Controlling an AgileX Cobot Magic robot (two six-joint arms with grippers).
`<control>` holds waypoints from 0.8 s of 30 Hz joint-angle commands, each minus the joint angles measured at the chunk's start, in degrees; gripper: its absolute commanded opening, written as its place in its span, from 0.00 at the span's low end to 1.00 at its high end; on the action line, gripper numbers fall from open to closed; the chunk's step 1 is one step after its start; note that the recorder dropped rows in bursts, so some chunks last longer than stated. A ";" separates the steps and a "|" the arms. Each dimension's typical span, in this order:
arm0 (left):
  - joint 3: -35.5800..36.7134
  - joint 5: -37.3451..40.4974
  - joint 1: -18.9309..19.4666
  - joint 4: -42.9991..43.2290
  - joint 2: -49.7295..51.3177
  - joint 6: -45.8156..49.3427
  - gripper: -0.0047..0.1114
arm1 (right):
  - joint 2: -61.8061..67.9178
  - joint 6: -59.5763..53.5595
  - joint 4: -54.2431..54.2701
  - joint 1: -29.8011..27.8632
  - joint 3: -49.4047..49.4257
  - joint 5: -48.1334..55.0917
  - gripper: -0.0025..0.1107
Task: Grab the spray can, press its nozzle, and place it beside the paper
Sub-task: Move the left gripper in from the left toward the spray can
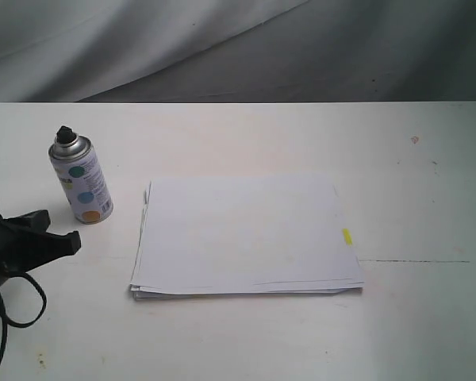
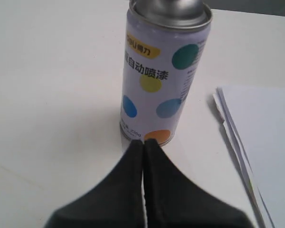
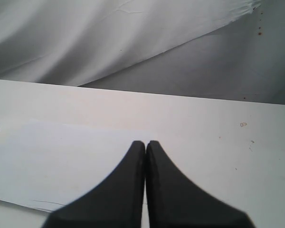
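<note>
While the spray can (image 1: 81,181) is standing upright on the table (image 1: 301,135), black nozzle (image 1: 66,136) on top, just left of the paper (image 1: 246,238), the left gripper (image 1: 63,240) is hovering near its base, nothing btwn.

Left wrist view is adding label dots; jaws pressed together, empty.

Right wrist view alone is showing the right gripper (image 3: 145,143), jaws pressed together, empty, paper beyond.
</note>
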 commanded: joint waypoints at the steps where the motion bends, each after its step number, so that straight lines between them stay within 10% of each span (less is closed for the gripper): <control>1: -0.73 -2.11 -0.27 -0.18 2.29 -0.68 0.04 | -0.22 0.25 0.30 -0.35 0.20 -0.12 0.02; 9: -0.73 -2.35 -0.27 0.77 2.54 -0.42 0.15 | -0.22 0.25 0.30 -0.35 0.20 -0.12 0.02; 18: -0.73 -5.41 -0.27 5.83 2.54 -0.32 0.92 | -0.22 0.25 0.30 -0.35 0.20 -0.12 0.02; 24: -0.73 -8.71 -0.27 5.83 2.54 -0.81 0.94 | -0.22 0.25 0.30 -0.35 0.20 -0.12 0.02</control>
